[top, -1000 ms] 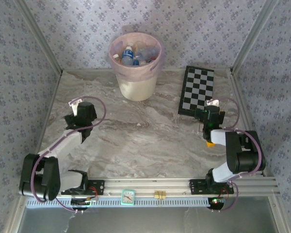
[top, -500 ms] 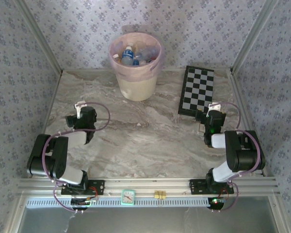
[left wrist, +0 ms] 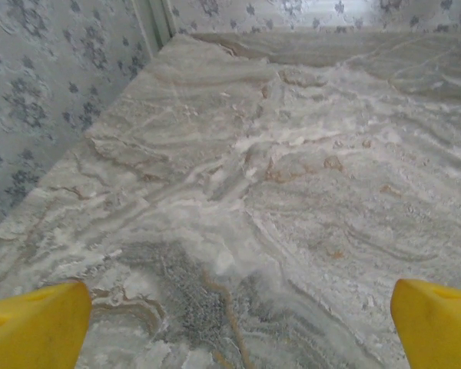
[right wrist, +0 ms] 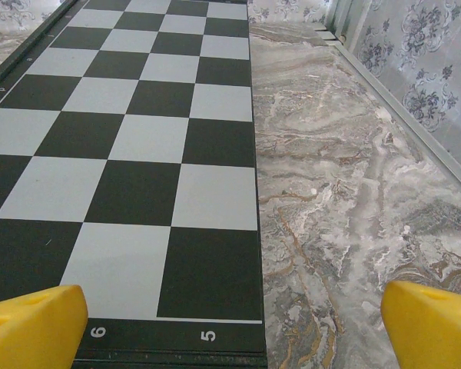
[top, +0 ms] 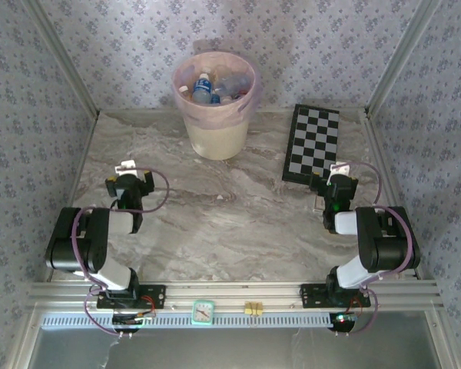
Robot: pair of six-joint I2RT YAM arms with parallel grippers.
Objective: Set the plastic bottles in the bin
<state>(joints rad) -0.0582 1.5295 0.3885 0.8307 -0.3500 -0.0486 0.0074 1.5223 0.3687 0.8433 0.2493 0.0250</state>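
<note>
Black-and-white arms [top: 83, 247] carry purple cables [top: 166, 191] (claw fingertips [left wrist: 34, 327] are yellow).

The bin [top: 215, 140] is showing a cream-white body, with a translucent pink bag [top: 186, 104] folding over its rim. The plastic bottles [top: 203, 86] inside are showing clear, with blue labels and white caps. Black and pale grey squares are alternating across the checkerboard [right wrist: 138, 138], inside a black border. Grey and white marbling is swirling over the table [top: 230, 215], with tan veins running through it. The walls [top: 330, 46] are wearing grey-blue paper dotted with small floral sprigs. The left arm [top: 81, 246] and the right arm [top: 380, 246] are showing black and white, with purple cables [top: 163, 188] looping around them. The left gripper [left wrist: 234, 327] is showing bright yellow fingertips [left wrist: 34, 327], and the right gripper [right wrist: 230, 327] is showing the same yellow.
</note>
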